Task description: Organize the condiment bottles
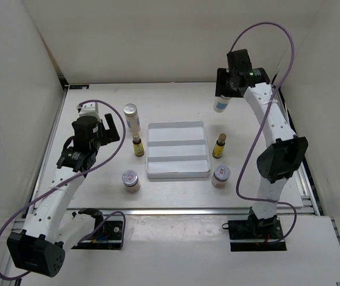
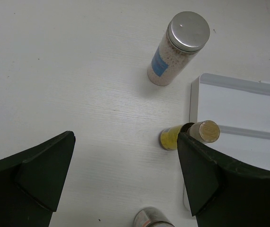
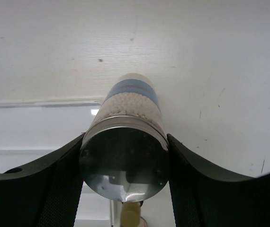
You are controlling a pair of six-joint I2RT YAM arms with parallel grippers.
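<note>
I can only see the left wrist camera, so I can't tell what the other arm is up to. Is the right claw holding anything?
Observer: Yes. The right claw is shut on a tall white silver-capped bottle.
Operator: Are there more bottles over there?
Observer: Two. A thin amber bottle and a squat jar with a red-marked silver lid stand right of the flat white ridged tray.
Operator: Is anything in the tray yet?
Observer: No bottle is in it.

left tool (image 2: 125, 142): fingers wide apart, pointing down | right tool (image 3: 125, 139): fingers clamped, arm stretched far
</note>
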